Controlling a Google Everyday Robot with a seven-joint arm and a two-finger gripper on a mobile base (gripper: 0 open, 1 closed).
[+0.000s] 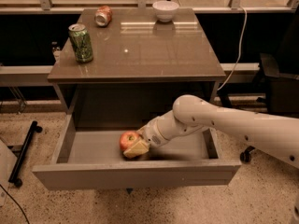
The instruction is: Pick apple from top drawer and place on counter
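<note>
The apple (128, 138) is small, red with yellowish patches, and lies on the grey floor of the open top drawer (84, 146), left of its middle near the front panel. My gripper (132, 145) reaches down into the drawer from the right and is right at the apple, touching it on its right and front side. The white arm (219, 120) crosses over the drawer's right half. The counter (140, 45) is the glossy grey-brown top above the drawer.
On the counter stand a green can (81, 42) at the front left, a crushed red-and-white can (103, 16) at the back left and a white bowl (165, 10) at the back. A dark chair (278, 85) stands right of the cabinet.
</note>
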